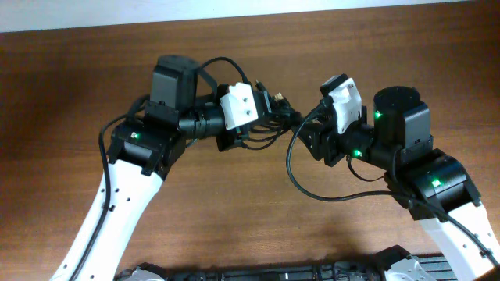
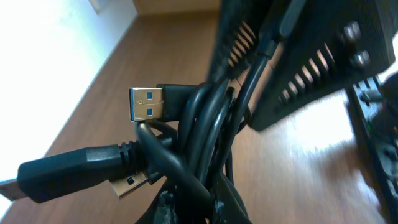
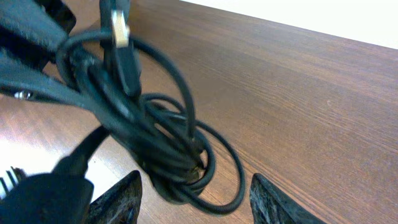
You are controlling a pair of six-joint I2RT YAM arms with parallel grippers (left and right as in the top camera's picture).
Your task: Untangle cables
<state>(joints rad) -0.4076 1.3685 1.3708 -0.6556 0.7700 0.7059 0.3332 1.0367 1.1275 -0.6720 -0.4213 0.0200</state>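
Note:
The cables [image 1: 275, 119] are a knotted black bundle held above the table between my two arms. My left gripper [image 1: 264, 117] is shut on the bundle. The left wrist view shows its fingertips [image 2: 193, 208] pinching the cables [image 2: 205, 137], with a blue-tongued USB plug [image 2: 148, 104] and two more plugs sticking out to the left. My right gripper [image 1: 309, 134] is open. In the right wrist view its fingertips [image 3: 199, 199] straddle the lower loops of the bundle [image 3: 168, 155] without closing on them. A metal plug [image 3: 121, 28] shows at the top. One long loop [image 1: 312, 191] hangs down towards the table.
The brown wooden table [image 1: 234, 218] lies under both arms. Its far edge meets a pale wall [image 1: 250, 8] at the back. A dark slotted robot part [image 2: 311, 74] fills the upper right of the left wrist view, close to the bundle.

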